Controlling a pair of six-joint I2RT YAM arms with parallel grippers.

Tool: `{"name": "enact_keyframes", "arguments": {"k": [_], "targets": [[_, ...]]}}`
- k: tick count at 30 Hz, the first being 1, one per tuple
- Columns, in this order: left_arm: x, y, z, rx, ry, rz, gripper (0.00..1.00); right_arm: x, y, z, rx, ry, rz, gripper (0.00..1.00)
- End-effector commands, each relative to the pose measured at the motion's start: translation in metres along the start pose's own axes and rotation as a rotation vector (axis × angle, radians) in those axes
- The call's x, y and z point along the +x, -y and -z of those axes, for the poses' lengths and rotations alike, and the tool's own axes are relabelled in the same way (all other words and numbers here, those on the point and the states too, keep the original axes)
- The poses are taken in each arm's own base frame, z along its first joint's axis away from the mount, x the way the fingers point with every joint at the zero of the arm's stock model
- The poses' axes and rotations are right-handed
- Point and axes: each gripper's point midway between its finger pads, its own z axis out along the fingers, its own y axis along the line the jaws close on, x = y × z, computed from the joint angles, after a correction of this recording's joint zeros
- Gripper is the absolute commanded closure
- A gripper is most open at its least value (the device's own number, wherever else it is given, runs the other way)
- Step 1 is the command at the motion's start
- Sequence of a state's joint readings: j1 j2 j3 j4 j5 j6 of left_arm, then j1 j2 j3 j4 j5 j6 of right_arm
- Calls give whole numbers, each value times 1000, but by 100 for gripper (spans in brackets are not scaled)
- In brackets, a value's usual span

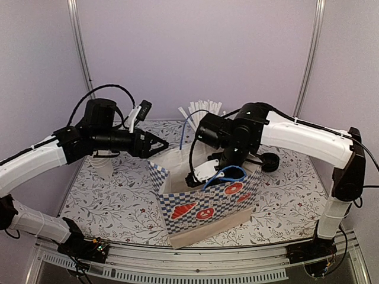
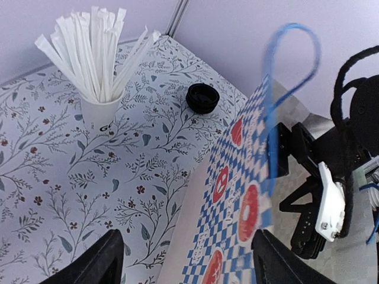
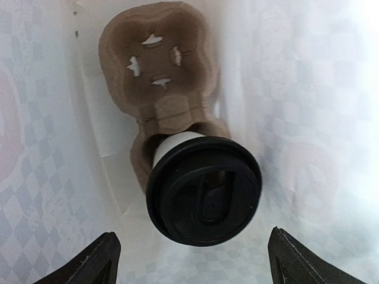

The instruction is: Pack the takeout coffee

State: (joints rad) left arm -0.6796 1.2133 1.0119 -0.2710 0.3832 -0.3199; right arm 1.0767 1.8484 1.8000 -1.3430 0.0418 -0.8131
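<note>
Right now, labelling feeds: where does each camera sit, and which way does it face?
Top: above and behind the bases, looking down on the table; left arm, right arm, bag show.
Left wrist: by the bag, facing the straw cup and loose lid; left fingers at the bottom.
Right wrist: inside the bag, looking down on the coffee in its carrier; right fingers below.
Top and left wrist share bag and straw cup.
</note>
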Motion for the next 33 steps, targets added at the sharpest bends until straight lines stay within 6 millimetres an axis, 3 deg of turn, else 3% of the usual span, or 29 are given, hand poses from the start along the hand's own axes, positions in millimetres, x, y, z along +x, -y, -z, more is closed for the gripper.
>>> {"name": "enact_keyframes", "arguments": {"k": [1,4,6,9,13,18,22,26,28,33], "targets": [[-29,11,34,-39,28,-81,23,-3,1,46,63,99,7,10],[-41,29,50,7,33,-99,22,-5,3,64,102,137,14,9],[-43,43,56,58,23,-104,22,-7,6,79,137,170,20,1],[-43,53,56,83,-7,-108,22,-9,11,92,186,209,35,1],[-22,60,40,115,-109,-92,22,-9,9,90,176,209,25,1],[5,108,29,263,-206,-124,22,-6,8,87,168,195,14,1],[12,126,24,287,-242,-111,22,-4,10,94,195,197,10,1],[31,132,6,251,-347,-99,25,-3,10,95,202,194,4,1],[42,118,-4,147,-409,-97,29,-3,10,95,201,194,2,1],[41,109,-17,79,-426,-99,44,-1,10,97,206,191,-1,1]]}}
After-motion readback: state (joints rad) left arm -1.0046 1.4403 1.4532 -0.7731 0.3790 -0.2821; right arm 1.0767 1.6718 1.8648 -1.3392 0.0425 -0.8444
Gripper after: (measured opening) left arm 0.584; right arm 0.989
